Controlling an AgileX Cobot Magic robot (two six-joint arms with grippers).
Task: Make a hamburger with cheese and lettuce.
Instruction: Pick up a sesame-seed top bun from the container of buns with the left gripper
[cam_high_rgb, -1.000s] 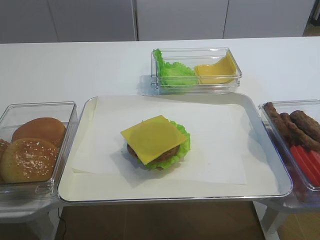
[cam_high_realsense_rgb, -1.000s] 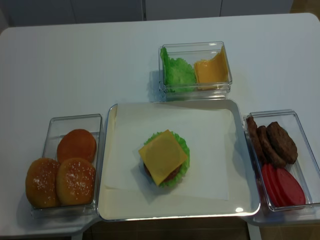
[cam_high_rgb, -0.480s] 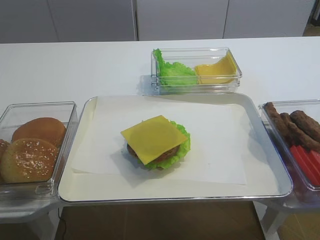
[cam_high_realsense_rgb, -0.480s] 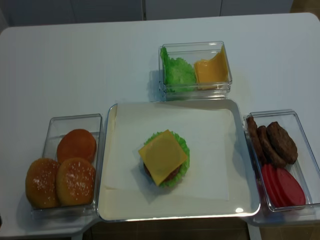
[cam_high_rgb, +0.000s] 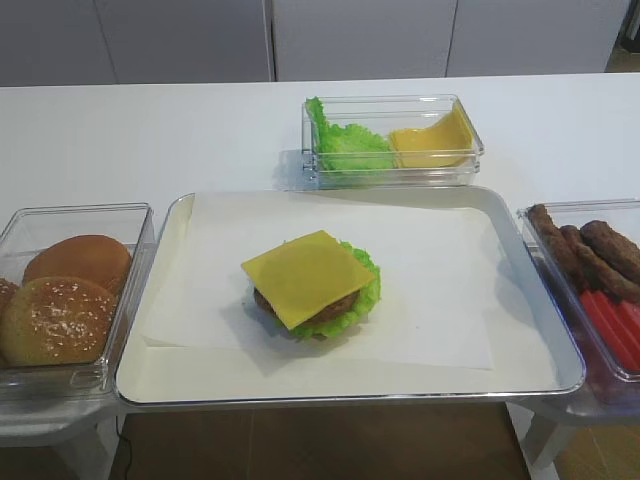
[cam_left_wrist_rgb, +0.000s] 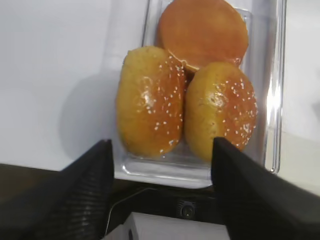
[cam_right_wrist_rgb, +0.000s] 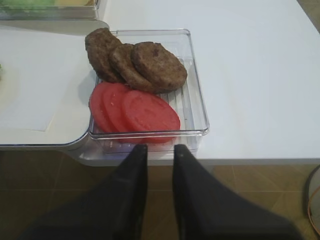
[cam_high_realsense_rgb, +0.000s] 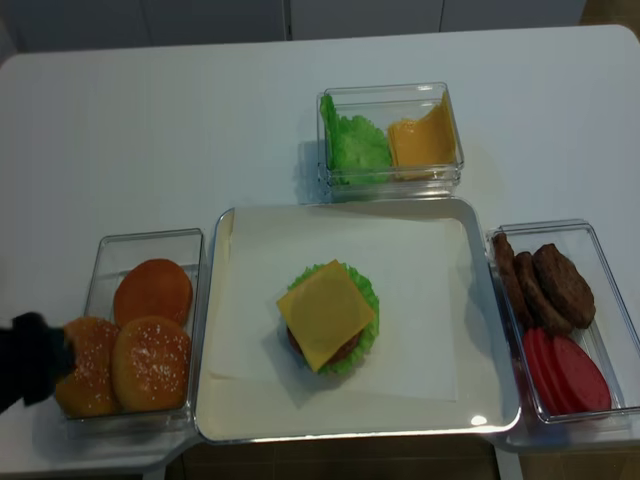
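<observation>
Shiny metal tray (cam_high_rgb: 560, 345) under matt white paper (cam_high_rgb: 440, 300) (clear glossy plastic bins (cam_high_realsense_rgb: 560, 235) beside it).

Around the hamburger (cam_high_realsense_rgb: 328, 315) the tray (cam_high_realsense_rgb: 480, 400) paper lies bare. Clear boxes flank it: buns (cam_high_realsense_rgb: 150, 362) at nine o'clock, patties (cam_high_realsense_rgb: 545, 283) at three, greens (cam_high_realsense_rgb: 357, 142) at twelve.

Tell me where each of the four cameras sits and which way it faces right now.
Exterior high: front, angled down on square yellow cheese slice; no robot parts.
Realsense: overhead, steeper; left gripper enters at left.
Right wrist: behind mostly shut right gripper, facing clear box of brown patties.
Left wrist: above sesame-seeded buns, open fingers flanking.
Shared: both exterior views show the silver metal tray.
</observation>
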